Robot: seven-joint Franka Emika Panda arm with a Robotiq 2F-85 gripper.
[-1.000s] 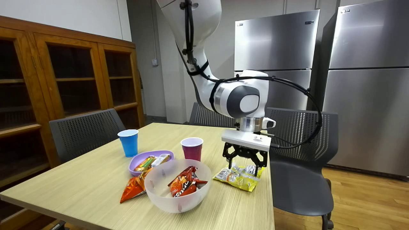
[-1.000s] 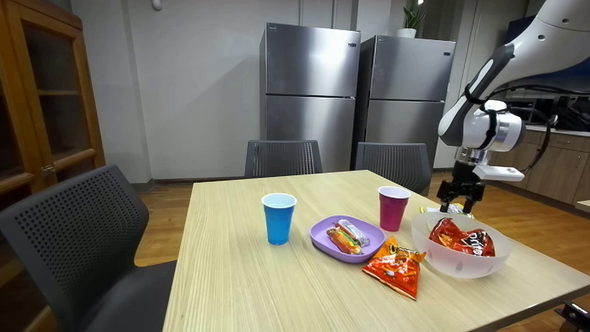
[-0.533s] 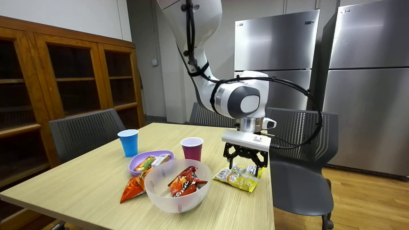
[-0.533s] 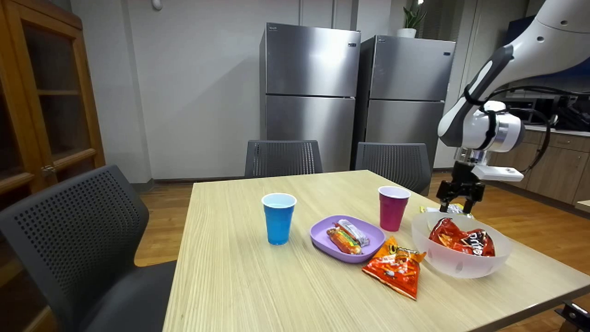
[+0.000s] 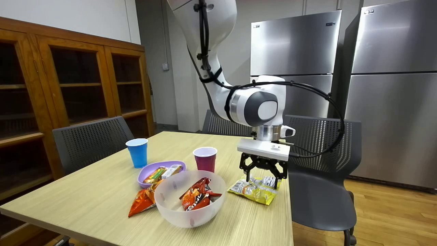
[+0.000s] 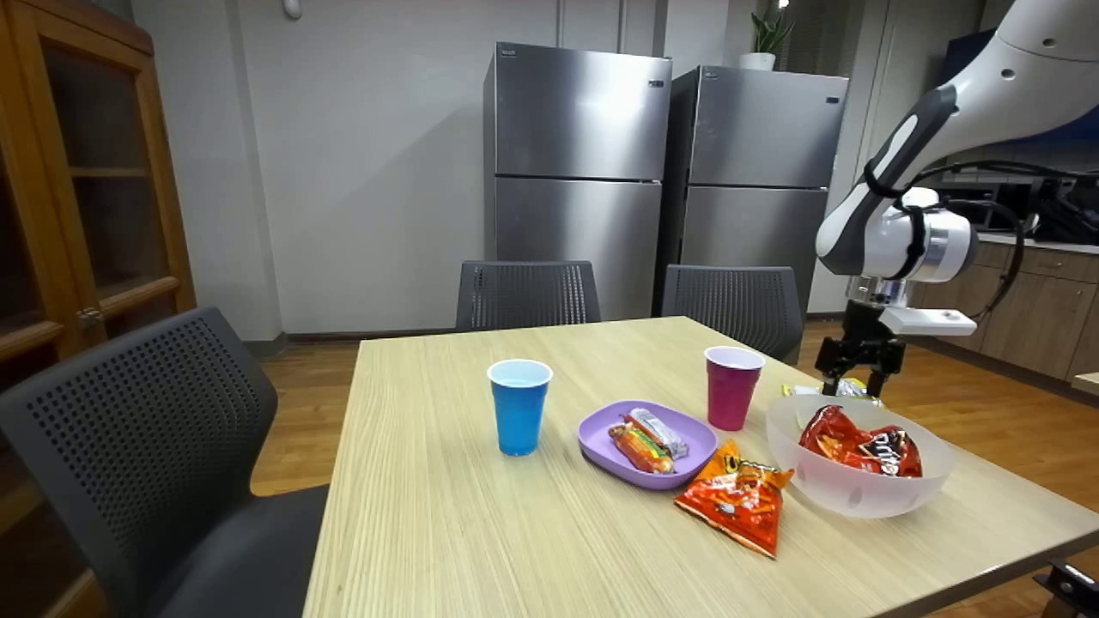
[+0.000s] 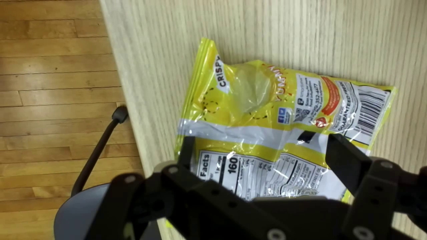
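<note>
Gripper [image 7: 261,146] stands wide over yellow snack bag [image 7: 267,128]: likely light, slick, crushable, best pinched gently mid-bag, straight below.

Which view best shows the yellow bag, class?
Wrist view: the yellow bag is largest, print readable. Both exterior views show it smaller, partly hidden by the gripper, and in an exterior view by the bowl.

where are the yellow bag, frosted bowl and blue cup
yellow bag [image 7: 248,134]: in the wrist view, on its pale stripe
frosted bowl [image 5: 181,217]: in an exterior view, on its outer wall
blue cup [image 6: 519,418]: in an exterior view, on its side
</note>
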